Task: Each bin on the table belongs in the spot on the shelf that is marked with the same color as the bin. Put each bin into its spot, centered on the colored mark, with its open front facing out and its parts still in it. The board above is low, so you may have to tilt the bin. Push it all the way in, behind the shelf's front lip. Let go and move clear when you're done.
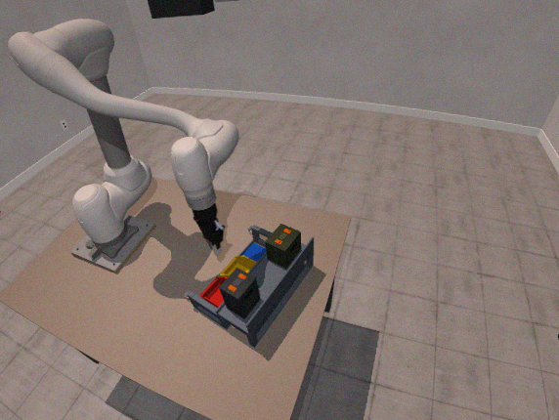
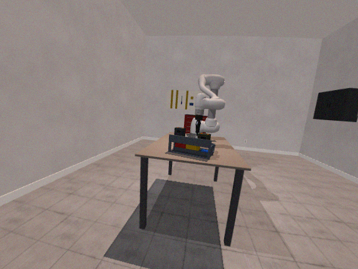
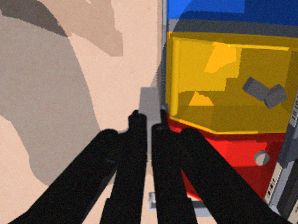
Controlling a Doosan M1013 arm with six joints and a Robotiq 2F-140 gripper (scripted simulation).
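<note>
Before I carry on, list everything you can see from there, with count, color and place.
table: one, tan top, mid-room
shelf: one, blue-gray, on the table
red bin: one, red, in the shelf
yellow bin: one, yellow, in the shelf between the others
blue bin: one, blue, in the shelf
cases: two, dark with orange marks, on the shelf's upper board
gray parts: two, gray, in the yellow bin
round part: one, gray, in the red bin
wall strips: three, yellow, far wall
red unit: one, red, behind the arm
black box: one, black, side wall
arm: one, white, on the table
jaws: one pair, black, shut, beside the shelf
</note>
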